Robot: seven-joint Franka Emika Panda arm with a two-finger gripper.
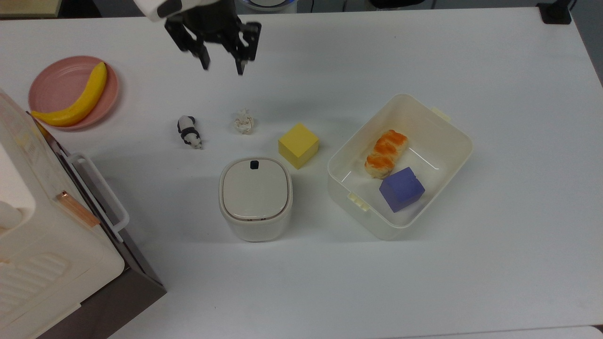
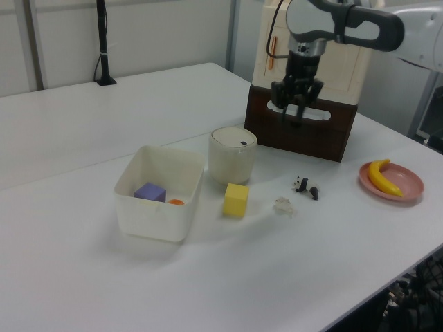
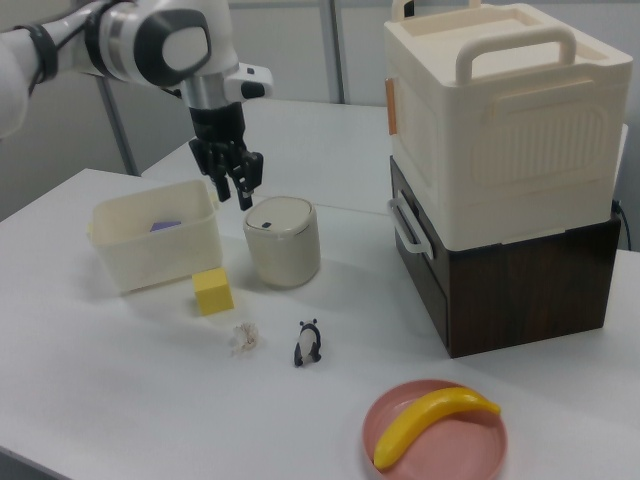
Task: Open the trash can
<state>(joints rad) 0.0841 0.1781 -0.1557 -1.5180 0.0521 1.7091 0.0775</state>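
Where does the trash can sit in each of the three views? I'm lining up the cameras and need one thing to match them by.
Top view: the trash can sits low of centre, lid shut, below and left of the yellow cube.
Left view: the trash can sits at centre, just behind the cube.
Right view: the trash can sits left of centre, behind and right of the cube.
Shared landmark: the yellow cube.

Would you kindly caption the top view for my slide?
Open black two-finger gripper hovers above the white table, away from the closed cream-white trash can.
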